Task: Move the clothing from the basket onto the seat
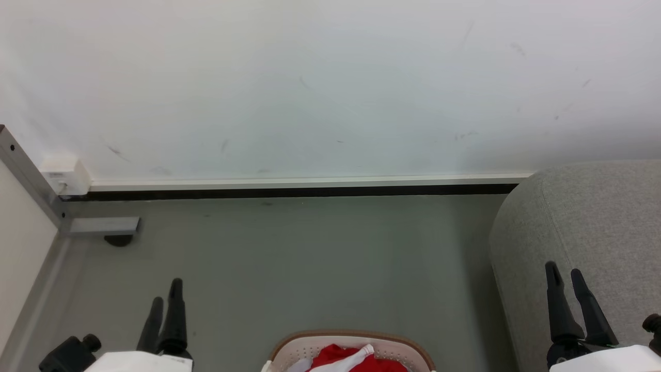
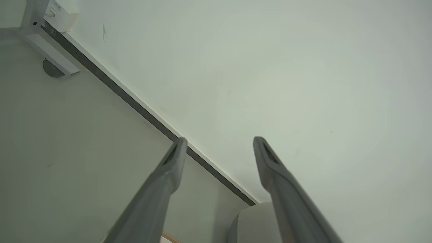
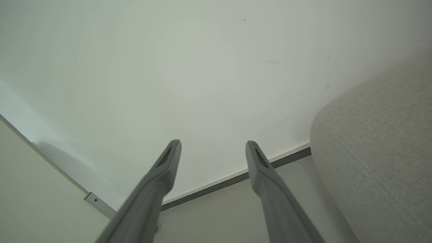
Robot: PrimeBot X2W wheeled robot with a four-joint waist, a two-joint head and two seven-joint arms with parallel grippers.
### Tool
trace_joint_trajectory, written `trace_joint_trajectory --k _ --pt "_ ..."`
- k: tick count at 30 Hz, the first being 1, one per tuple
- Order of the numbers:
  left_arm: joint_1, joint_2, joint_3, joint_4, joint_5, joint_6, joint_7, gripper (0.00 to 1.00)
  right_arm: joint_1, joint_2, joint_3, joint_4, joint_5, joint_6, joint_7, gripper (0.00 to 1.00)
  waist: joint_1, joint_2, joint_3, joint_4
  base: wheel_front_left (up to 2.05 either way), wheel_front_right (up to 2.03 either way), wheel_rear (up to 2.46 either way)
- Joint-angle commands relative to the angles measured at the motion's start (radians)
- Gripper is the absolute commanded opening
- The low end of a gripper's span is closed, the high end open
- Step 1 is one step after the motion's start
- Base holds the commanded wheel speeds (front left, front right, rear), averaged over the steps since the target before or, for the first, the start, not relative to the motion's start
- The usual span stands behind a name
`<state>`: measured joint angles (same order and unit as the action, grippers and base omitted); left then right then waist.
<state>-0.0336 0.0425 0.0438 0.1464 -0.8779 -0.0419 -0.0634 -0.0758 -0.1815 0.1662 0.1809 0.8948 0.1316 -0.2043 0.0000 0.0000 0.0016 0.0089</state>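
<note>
At the bottom middle of the head view stands the cream basket (image 1: 392, 346) with a brown rim, and red and white clothing (image 1: 341, 359) lies inside it. To its right rises the light grey seat (image 1: 594, 222), whose rounded corner also appears as the seat (image 3: 378, 148) and the seat (image 2: 253, 222) in the two wrist views. My left gripper (image 1: 166, 292) hangs open and empty at the lower left, left of the basket. My right gripper (image 1: 564, 273) is open and empty in front of the seat. Both wrist views look past spread fingers, left gripper (image 2: 219, 143) and right gripper (image 3: 213, 145), at the wall.
A white wall (image 1: 330, 88) with a pale skirting and dark gap runs across the back. A white socket box (image 1: 64, 175) and a metal frame foot (image 1: 103, 226) sit at the left corner beside a cream panel (image 1: 20, 248). Grey floor (image 1: 310, 258) stretches between basket and wall.
</note>
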Motion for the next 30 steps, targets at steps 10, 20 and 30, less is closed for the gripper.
trace_joint_trajectory --k 10,20,30 --pt "0.009 0.014 -0.015 -0.031 0.187 0.001 -0.040 1.00 0.003 0.020 -0.030 0.022 -0.207 -0.001 -0.015 1.00 0.0000 0.0000 -0.002 -0.001 0.00 0.00 0.00" --pt "0.018 0.028 -0.034 -0.043 0.314 0.007 -0.068 1.00 0.008 0.040 -0.050 0.057 -0.350 -0.001 -0.023 1.00 0.0000 0.0000 -0.003 0.001 0.00 0.00 0.00" --pt "0.031 0.040 -0.056 -0.040 0.429 0.008 -0.095 1.00 0.026 0.059 -0.069 0.095 -0.447 -0.001 -0.030 1.00 0.0000 0.0000 -0.003 0.000 0.00 0.00 0.00"
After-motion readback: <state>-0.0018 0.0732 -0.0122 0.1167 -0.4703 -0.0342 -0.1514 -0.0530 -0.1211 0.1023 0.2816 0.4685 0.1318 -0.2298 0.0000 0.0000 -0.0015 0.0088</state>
